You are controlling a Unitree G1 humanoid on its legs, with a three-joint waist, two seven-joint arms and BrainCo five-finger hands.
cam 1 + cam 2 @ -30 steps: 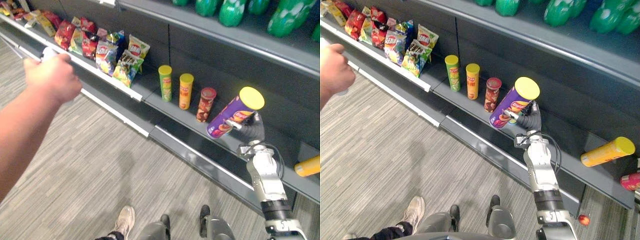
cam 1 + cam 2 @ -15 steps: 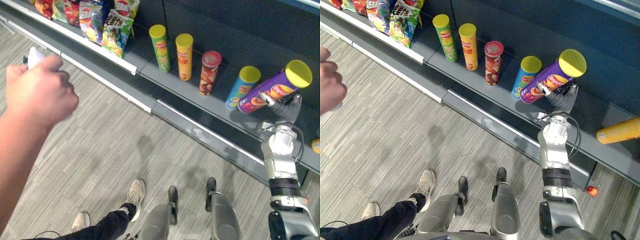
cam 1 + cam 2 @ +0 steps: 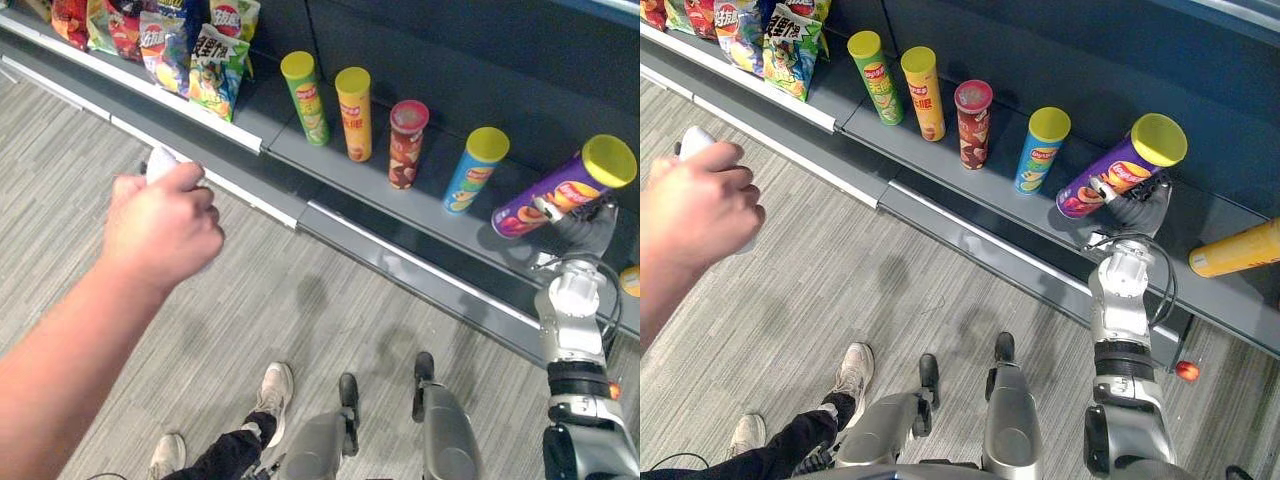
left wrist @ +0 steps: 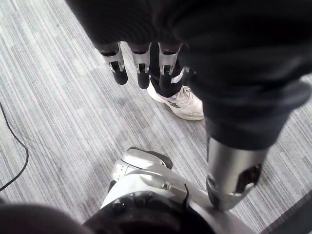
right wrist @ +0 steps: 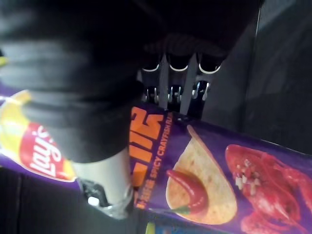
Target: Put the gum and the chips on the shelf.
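Observation:
A purple chips can (image 3: 1118, 178) with a yellow lid is held tilted over the lower shelf (image 3: 970, 190), just right of a standing blue can (image 3: 1042, 150). My right hand (image 3: 1137, 204) is shut on it; in the right wrist view its fingers (image 5: 180, 92) and thumb (image 5: 105, 187) curl round the purple can (image 5: 229, 180). Whether the can's low end touches the shelf I cannot tell. My left hand (image 4: 141, 66) hangs open over the floor, holding nothing. A person's hand (image 3: 165, 228) at the left grips a small white object (image 3: 162, 162).
Green (image 3: 303, 97), yellow (image 3: 354, 113) and red (image 3: 406, 143) cans stand in a row left of the blue one. Several chip bags (image 3: 215, 70) stand further left. An orange can (image 3: 1238, 250) lies on the shelf at the right. A person's shoes (image 3: 852, 370) are on the floor.
The camera has tilted down and shifted. The person's hand with the white object has moved right. My right hand still holds the purple can, now lower and right of the blue can.

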